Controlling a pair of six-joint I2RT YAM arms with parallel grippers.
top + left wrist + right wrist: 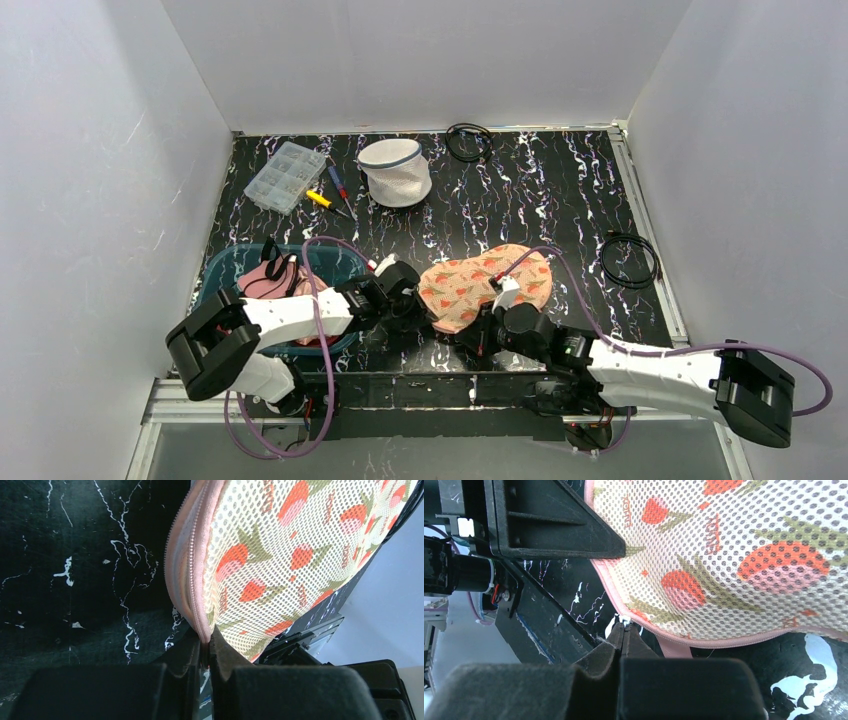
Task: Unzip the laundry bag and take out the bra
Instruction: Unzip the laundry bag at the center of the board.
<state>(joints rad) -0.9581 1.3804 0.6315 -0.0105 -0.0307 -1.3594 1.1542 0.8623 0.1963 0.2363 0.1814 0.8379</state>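
The peach-and-cream mesh laundry bag (484, 280) with a red flower print and a pink zipper hem lies flat on the black white-veined tabletop (540, 190), reaching out beyond the two claws. The left claw (206, 637) is clamped shut on the bag's pink zipper hem, with the mesh rising from its tips. The right claw (624, 627) is pinched shut at the near hem, a small white bit at its tips. Whether that is the zip pull cannot be told. The zipper teeth along the hem at the left claw look parted.

Just behind the left claw's wrist sits a teal plastic basin (225, 265) holding pink cloth, close against that arm. Beyond both claws the tabletop is bare up to the back row: a clear compartment box (285, 177), a yellow-handled screwdriver (322, 200), a white mesh drum-shaped bag (395, 172) and a black cable coil (468, 140). Another black cable coil (628, 260) lies out past the right claw, near the table's side edge.
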